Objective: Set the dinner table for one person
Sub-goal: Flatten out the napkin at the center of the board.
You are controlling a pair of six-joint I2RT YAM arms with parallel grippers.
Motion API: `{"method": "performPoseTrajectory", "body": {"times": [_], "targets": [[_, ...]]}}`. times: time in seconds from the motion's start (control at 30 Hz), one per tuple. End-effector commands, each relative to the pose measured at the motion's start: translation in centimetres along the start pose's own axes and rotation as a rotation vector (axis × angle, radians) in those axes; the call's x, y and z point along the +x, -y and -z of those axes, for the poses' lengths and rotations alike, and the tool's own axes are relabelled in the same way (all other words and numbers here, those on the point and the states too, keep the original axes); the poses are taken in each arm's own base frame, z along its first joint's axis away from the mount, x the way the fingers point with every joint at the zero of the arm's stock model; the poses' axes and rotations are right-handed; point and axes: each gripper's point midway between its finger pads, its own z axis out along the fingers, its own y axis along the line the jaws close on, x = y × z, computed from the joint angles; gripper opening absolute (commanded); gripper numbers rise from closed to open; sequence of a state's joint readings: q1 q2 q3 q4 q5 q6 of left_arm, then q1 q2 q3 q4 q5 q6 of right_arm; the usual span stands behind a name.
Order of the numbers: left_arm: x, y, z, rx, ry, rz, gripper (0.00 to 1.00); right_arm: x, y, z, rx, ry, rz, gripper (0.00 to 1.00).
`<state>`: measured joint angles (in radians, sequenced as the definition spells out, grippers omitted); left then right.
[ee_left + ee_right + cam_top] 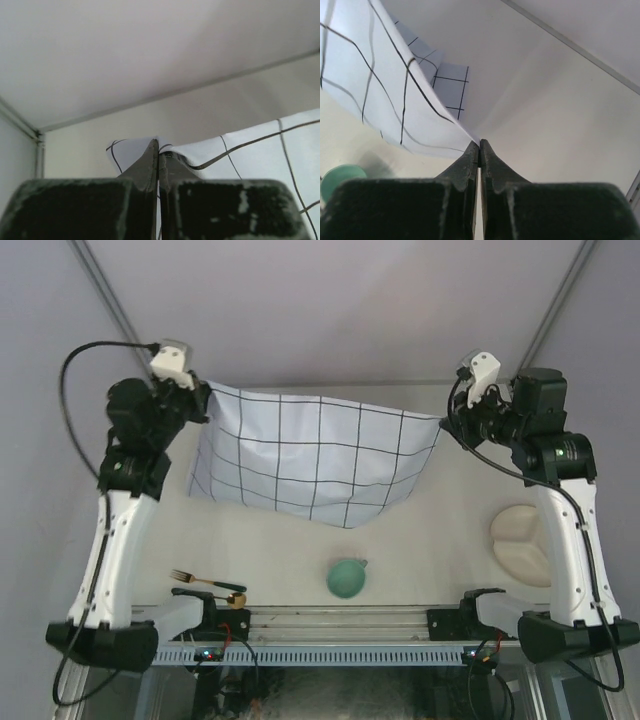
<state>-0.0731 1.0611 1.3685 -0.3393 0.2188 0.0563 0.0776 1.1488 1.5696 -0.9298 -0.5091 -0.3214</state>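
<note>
Two arms are at work, each with one pincer. The left pincer (203, 400) is clamped tight on the left upper corner of the cloth (310, 455); in its wrist view the two fingers meet with the corner (135, 150) pinched at their tips (158, 146).

There is one cloth, pale blue. It stretches from the left pincer to the right one, sags between them, and hangs down on the near side of both. Its only marking is a grid of dark lines, and no letters can be read on it. Whether its lower edge touches the surface cannot be told.

Well nearer than the left pincer, close to that arm's base, lies one fork (190, 577) with gold tines. A dark handle and a small gold piece (237, 597) lie just beside it, too small to identify.

One teal cup (347, 578) stands between the two pincers and nearer than both, under the cloth's low edge but apart from it. It also shows low and left of the right pincer in that wrist view (340, 181).

The right pincer (447, 423) is closed on the right upper corner of the cloth, the fingers pressed together at the edge (479, 143).

One cream dish (518, 538) sits nearer than the right pincer, beside that arm and partly hidden by it.

One dinner table (430, 550), cream-white and plain, lies below both pincers and carries the fork, cup and dish.
</note>
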Motion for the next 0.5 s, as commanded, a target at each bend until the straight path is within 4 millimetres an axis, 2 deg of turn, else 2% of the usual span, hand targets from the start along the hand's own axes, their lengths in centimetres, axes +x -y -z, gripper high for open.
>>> {"method": "performPoseTrajectory", "body": {"times": [0.0, 0.07, 0.2, 0.27, 0.37, 0.4, 0.47], "targets": [[2.3, 1.9, -6.0, 0.043, -0.069, -0.061, 0.00, -1.8, 4.0, -2.5, 0.096, 0.040, -0.021, 0.00], [2.3, 2.6, -8.7, 0.055, -0.085, -0.066, 0.00, -2.2, 5.2, -3.8, 0.102, 0.025, -0.034, 0.00], [0.4, 3.7, -13.1, 0.076, -0.056, -0.034, 0.00, -4.1, 7.7, -6.0, 0.131, 0.029, -0.071, 0.00], [-1.2, 4.3, -14.5, 0.080, -0.017, -0.041, 0.00, -5.8, 9.0, -6.5, 0.164, 0.057, -0.059, 0.00], [-3.6, 4.9, -16.5, 0.085, 0.034, -0.068, 0.00, -7.2, 11.6, -7.6, 0.230, 0.070, -0.044, 0.00], [-3.5, 5.0, -17.2, 0.087, 0.029, -0.070, 0.00, -7.6, 12.4, -7.9, 0.250, 0.072, -0.039, 0.00], [-5.1, 4.8, -18.1, 0.078, 0.066, -0.079, 0.00, -8.4, 14.0, -8.4, 0.284, 0.079, -0.043, 0.00]]}}
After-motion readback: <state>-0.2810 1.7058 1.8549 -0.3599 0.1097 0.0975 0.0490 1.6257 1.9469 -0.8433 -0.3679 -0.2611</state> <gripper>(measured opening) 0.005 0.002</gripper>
